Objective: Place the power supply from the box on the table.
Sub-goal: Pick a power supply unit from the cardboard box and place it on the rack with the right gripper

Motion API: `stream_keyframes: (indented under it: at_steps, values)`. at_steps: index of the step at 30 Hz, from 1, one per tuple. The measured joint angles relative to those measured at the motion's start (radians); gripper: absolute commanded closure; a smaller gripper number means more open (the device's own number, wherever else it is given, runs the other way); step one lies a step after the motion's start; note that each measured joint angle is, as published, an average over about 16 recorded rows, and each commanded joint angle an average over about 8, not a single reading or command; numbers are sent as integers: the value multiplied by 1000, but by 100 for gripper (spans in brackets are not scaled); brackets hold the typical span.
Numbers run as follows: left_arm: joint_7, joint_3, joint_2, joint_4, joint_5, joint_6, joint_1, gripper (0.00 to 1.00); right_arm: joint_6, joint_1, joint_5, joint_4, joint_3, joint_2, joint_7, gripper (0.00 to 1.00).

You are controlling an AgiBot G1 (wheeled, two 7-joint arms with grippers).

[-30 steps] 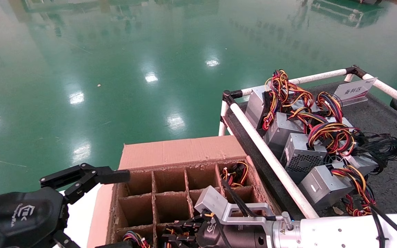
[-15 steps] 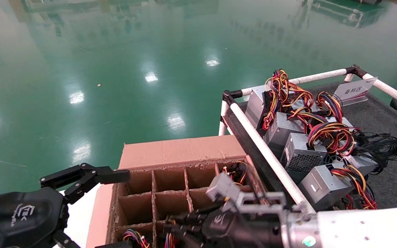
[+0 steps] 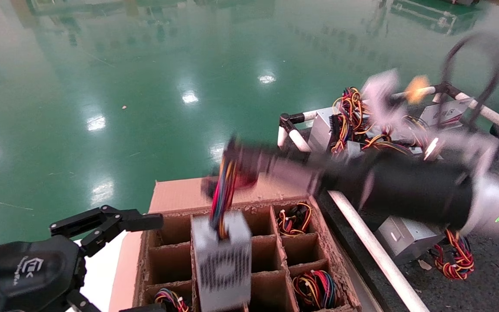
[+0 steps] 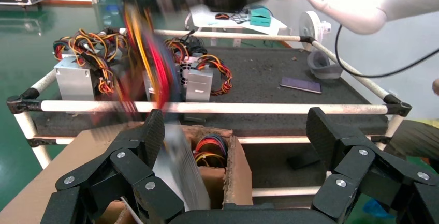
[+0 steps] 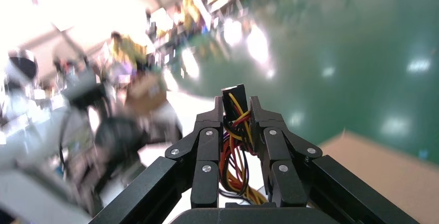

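The power supply, a silver-grey unit with a dark vent face, hangs by its red, black and yellow wires just above the box, over its middle cells. My right gripper is shut on those wires, which show pinched between its fingers in the right wrist view. The arm is blurred and reaches over from the table. My left gripper stays open at the box's left side, holding nothing. In its view the power supply hangs close by one finger.
Several other grey power units with wire loops lie along the table's left edge behind a white pipe rail. A small white sign stands at the back. Some box cells hold wire bundles. Green floor lies beyond.
My right gripper has risen fast out of the box's near cells, drawing the power supply up by its wires. The left arm has not moved.
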Motion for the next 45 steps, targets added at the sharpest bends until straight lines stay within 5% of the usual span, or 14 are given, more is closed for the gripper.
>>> stream_keyframes:
  at_steps: [11, 26, 39, 45]
  values:
    - [0, 0, 0, 0, 0, 0, 0, 0, 48, 221, 30, -191, 95, 81, 5, 100]
    - [0, 0, 0, 0, 0, 0, 0, 0, 87, 473, -98, -701, 119, 192, -256, 100]
    - [0, 0, 0, 0, 0, 0, 0, 0, 254, 579, -188, -1008, 98, 224, -443, 100]
    - [0, 0, 0, 0, 0, 0, 0, 0, 265, 578, -202, -1074, 93, 235, -499, 100]
